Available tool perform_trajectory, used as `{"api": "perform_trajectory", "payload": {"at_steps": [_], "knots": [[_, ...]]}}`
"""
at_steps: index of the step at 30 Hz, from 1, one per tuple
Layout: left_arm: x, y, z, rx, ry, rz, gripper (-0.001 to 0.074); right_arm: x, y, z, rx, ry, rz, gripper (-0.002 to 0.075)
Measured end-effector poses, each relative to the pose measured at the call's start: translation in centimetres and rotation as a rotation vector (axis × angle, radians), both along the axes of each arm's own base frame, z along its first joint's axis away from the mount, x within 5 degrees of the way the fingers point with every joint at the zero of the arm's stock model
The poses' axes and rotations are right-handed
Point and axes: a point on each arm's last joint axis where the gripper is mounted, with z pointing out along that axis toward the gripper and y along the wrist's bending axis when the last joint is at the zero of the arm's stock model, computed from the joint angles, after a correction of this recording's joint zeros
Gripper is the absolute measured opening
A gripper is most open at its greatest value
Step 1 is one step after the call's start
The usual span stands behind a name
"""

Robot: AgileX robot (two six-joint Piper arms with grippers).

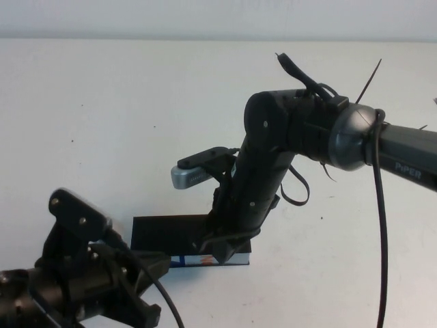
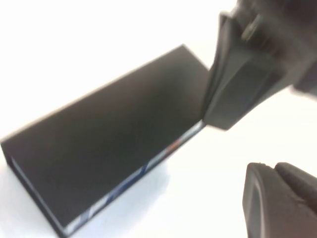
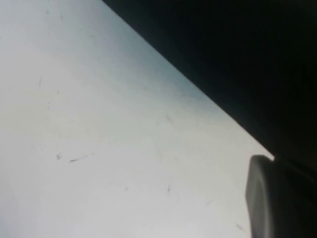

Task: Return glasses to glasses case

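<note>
Now the right gripper (image 1: 222, 251) presses down on the glasses case (image 1: 164, 234); I cannot tell its fingers. The left gripper (image 1: 140, 287), fingers shut, moves just beside the case. Pushing crooked might slide it along the table (image 1: 123, 116).

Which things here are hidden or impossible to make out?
- Glasses: in no view; the closed-looking glasses case hides anything inside.
- Right pincer: its tips sit at the case's patterned end, grip unclear, hidden by its own arm in the high view.
- Left pincer: near the case's left end, cut off by the bottom edge.
</note>
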Motion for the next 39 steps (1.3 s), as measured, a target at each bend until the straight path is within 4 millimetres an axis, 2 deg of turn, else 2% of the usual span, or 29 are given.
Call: {"api": "perform_trajectory", "payload": {"at_steps": [9, 11, 13, 17, 21, 24, 27, 31, 39], "knots": [[-1.6, 1.1, 3.3, -0.106, -0.142, 0.006, -0.0001, -0.2, 0.0, -0.3, -0.012, 0.033, 0.014, -0.0011], [-2.1, 1.6, 4.0, -0.127, -0.183, 0.016, -0.0001, -0.5, -0.1, 0.1, -0.008, 0.048, 0.024, -0.0011], [-2.6, 2.4, 5.1, -0.148, -0.245, 0.051, -0.0001, -0.8, -0.3, 1.4, 0.017, 0.036, 0.026, -0.0011], [-3.9, 4.7, 7.4, -0.193, -0.398, 0.173, -0.0001, -1.7, -1.0, 5.7, 0.093, -0.062, -0.002, -0.0011], [-6.4, 7.9, 9.1, -0.272, -0.566, 0.304, -0.0001, -3.1, -2.5, 10.3, 0.154, -0.160, -0.039, -0.0011], [-8.2, 10.0, 8.5, -0.295, -0.663, 0.377, -0.0001, -4.3, -3.6, 13.0, 0.208, -0.226, -0.058, -0.0011], [-9.4, 11.5, 6.6, -0.315, -0.713, 0.438, -0.0001, -5.9, -4.9, 14.9, 0.254, -0.284, -0.071, -0.0011], [-9.7, 12.6, 4.2, -0.306, -0.719, 0.526, -0.0001, -7.9, -6.9, 15.8, 0.263, -0.333, -0.076, -0.0011], [-9.0, 12.6, 0.9, -0.224, -0.648, 0.564, -0.0001, -12.4, -11.0, 16.0, 0.291, -0.421, -0.082, -0.0011]]}}
